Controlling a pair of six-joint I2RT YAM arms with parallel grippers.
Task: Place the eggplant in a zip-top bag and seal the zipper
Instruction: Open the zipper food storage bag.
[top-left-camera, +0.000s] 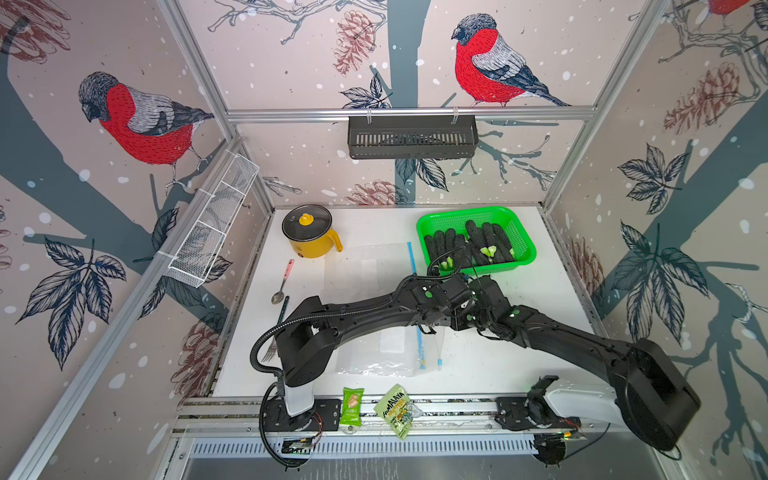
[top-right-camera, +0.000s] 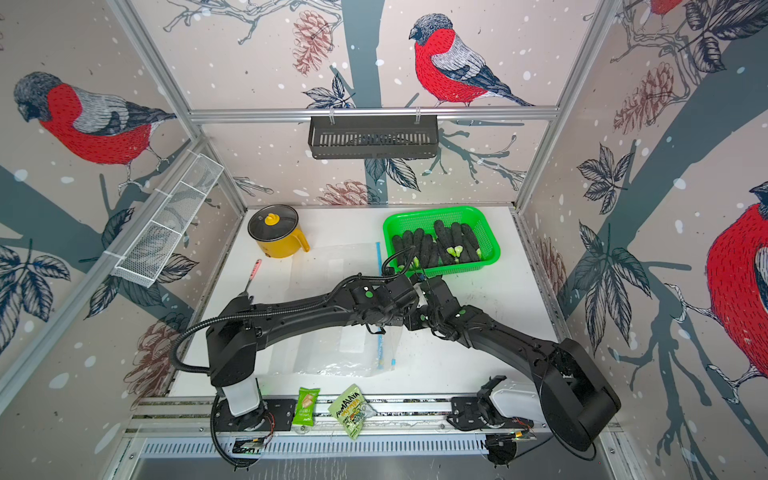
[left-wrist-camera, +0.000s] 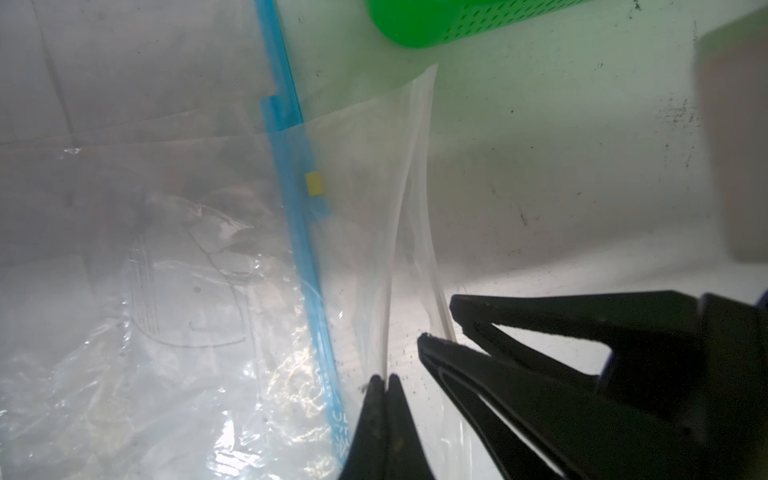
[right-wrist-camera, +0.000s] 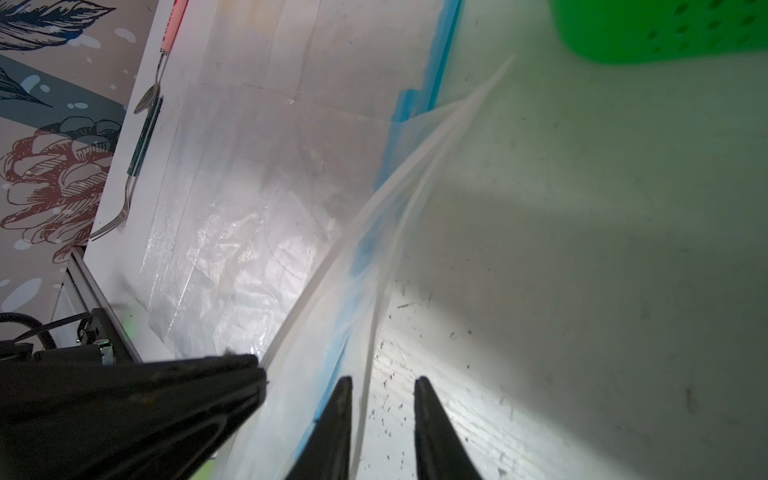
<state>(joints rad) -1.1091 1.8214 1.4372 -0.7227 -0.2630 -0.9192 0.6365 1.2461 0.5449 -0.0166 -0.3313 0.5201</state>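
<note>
Several dark eggplants (top-left-camera: 469, 245) lie in a green basket (top-left-camera: 524, 257) at the back right. A clear zip-top bag (top-left-camera: 374, 353) with a blue zipper strip (left-wrist-camera: 299, 216) lies flat at the front, its mouth toward the right. My left gripper (left-wrist-camera: 384, 376) is shut on one thin lip of the bag's mouth and holds it up off the table. Right beside it, my right gripper (right-wrist-camera: 382, 380) is open, and the other lip runs between its fingers close to one fingertip (right-wrist-camera: 345, 384). The bag is empty. In both top views the wrists hide both grippers.
A second clear bag (top-left-camera: 365, 266) lies flat behind the arms. A yellow lidded pot (top-left-camera: 309, 232) stands at the back left, with a spoon (top-left-camera: 282, 282) and a fork (top-left-camera: 274, 336) along the left edge. Two snack packets (top-left-camera: 352, 406) lie on the front rail.
</note>
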